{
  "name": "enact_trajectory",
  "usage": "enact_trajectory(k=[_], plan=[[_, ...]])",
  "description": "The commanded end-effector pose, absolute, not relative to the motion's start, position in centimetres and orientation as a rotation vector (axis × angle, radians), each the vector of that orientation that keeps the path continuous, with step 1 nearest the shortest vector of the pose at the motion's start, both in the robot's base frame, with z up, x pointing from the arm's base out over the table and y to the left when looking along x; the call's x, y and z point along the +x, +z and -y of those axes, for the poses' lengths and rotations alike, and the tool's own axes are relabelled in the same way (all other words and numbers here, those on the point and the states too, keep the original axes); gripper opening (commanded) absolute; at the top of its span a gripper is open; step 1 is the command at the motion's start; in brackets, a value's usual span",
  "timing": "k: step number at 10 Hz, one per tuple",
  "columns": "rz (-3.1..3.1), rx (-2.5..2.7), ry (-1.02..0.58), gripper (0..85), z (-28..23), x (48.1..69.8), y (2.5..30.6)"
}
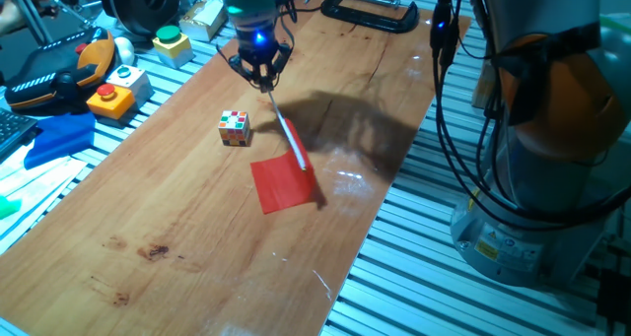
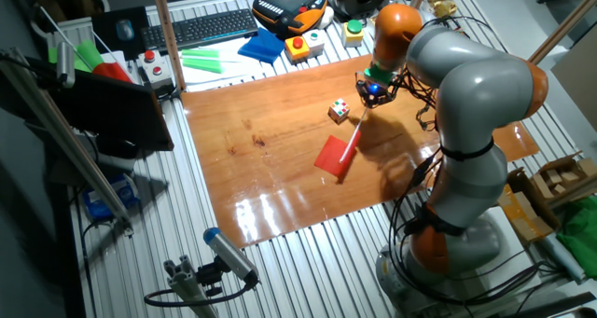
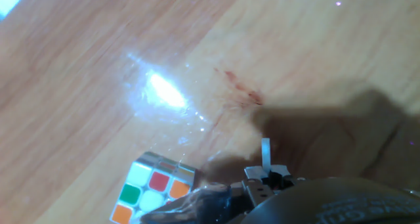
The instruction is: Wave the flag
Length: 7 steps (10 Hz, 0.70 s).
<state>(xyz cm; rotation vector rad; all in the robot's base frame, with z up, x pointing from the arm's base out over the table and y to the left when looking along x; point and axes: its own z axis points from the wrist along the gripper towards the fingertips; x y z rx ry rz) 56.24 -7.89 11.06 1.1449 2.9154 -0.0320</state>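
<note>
The puzzle cube (image 3: 152, 190) sits just beside the gripper (image 1: 264, 80). The gripper's fingers are closed on the flag (image 1: 287, 178) stick's top end, beyond the cube, red cloth hanging low.

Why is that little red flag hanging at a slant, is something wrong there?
Nothing looks broken. The claw is shut on the top end of the flag stick, so the stick slants down and the red cloth's lower edge seems to touch the table. The puzzle cube sits apart beside it.
</note>
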Motion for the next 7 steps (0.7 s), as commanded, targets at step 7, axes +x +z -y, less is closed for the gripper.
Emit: enact_trajectory(k=[7], plan=[[-2.972, 0.931, 0.011, 0.7, 7.6, 56.6, 9.0]])
